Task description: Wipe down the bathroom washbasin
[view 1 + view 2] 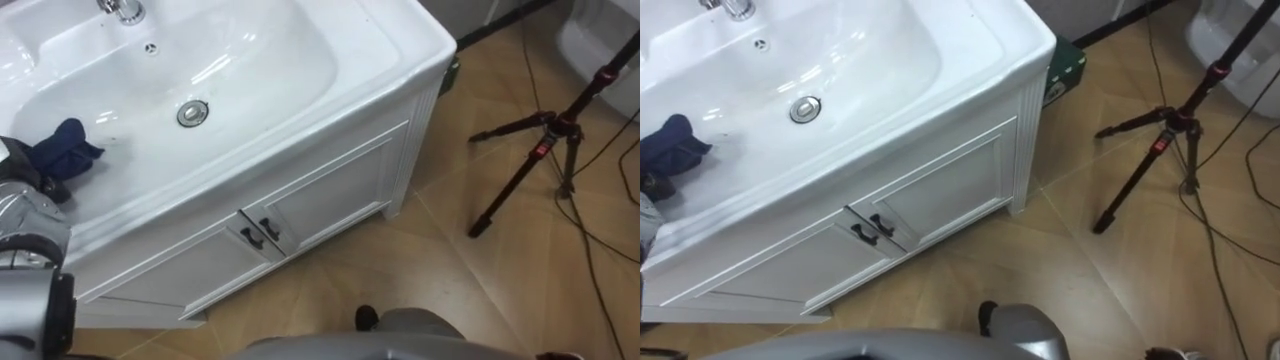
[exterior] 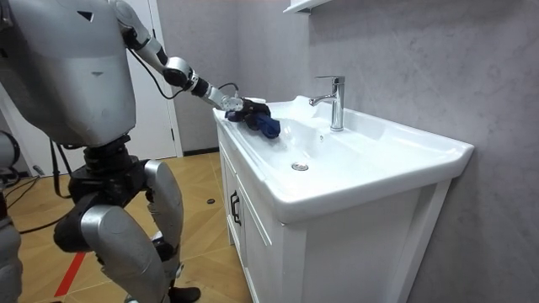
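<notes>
The left hand gripped 1 crumpled dark blue cloth lying in the glossy white rectangular basin, near its round metal drain.

A bathroom is shown, fitted out for recording. A white basin with a chrome tap and a drain is mounted on a white cabinet against a grey wall. A wood-patterned floor is laid, and a tripod is set up beside the cabinet.
</notes>
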Tool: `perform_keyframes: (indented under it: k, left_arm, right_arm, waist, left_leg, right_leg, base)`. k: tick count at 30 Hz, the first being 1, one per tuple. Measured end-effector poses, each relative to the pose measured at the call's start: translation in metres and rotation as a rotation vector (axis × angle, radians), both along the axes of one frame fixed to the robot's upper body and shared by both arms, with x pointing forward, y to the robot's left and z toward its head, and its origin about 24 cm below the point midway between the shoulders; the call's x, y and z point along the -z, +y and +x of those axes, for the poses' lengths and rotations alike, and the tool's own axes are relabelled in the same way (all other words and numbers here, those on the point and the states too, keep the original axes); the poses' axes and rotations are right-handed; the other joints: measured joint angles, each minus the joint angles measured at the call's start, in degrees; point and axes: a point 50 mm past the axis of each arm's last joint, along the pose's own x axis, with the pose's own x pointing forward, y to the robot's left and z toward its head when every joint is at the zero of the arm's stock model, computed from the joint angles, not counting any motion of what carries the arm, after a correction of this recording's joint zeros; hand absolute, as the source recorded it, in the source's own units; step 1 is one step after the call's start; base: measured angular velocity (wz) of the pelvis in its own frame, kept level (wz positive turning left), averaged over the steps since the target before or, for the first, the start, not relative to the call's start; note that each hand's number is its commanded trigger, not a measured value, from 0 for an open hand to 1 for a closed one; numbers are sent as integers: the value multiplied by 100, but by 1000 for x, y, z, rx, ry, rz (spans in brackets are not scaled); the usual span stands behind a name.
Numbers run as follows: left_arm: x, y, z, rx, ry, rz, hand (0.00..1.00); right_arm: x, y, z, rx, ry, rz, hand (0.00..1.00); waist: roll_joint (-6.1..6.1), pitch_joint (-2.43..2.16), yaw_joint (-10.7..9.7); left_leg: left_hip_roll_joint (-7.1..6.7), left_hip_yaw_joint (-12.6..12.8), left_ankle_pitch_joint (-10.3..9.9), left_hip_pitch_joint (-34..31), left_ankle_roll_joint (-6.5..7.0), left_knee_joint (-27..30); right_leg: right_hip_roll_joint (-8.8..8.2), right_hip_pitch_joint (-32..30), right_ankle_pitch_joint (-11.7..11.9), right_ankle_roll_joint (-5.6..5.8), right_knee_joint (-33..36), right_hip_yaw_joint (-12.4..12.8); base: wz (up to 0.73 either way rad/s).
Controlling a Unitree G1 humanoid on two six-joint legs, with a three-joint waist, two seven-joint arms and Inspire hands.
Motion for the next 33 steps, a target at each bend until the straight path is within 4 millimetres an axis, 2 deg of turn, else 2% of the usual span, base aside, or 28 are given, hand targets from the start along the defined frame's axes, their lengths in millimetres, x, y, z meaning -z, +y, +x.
perform_keyframes:
  k: [6,10,15,25,27,33]
  left_arm:
    - [7,-7,-4,35,-16,-17,100]
    - [10,-21,0,77,-65,-43,100]
    - [5,-30,7,135,-127,-52,100]
    - [-20,-47,30,180,-329,-81,100]
    - [-24,-48,33,179,-369,-83,100]
    - [-31,-49,35,180,-436,-47,100]
  right_arm:
    - [0,1,4,-10,-17,13,0]
    - [0,1,6,-14,-19,13,0]
    - [0,1,4,-12,-15,31,0]
    - [0,0,-8,27,3,38,0]
    - [1,-1,-12,30,13,35,0]
    - [1,1,-21,40,38,32,0]
  waist:
    - [9,-13,4]
    - [61,-28,16]
    - [82,-30,5]
    - [51,-30,15]
    - [30,-21,16]
    - [7,-37,13]
  left_leg:
    - [-12,-104,-1,196,-1,-9]
    - [-64,-488,-1,183,0,-9]
    - [-106,-700,-1,209,0,-13]
    - [-163,-727,-2,393,5,-109]
    - [-164,-709,-4,448,7,-115]
    - [-164,-696,-13,505,22,-114]
  right_leg:
    - [-13,243,-97,-43,2,-71]
    - [-16,282,-114,-32,-13,-111]
    - [-52,326,-150,10,5,-177]
    - [-87,444,-172,96,27,-132]
    - [-85,490,-167,97,19,-118]
    - [-76,538,-176,108,26,-83]
  base:
    - [13]
    - [11]
    - [8]
    - [-1]
    - [-5]
    - [-3]
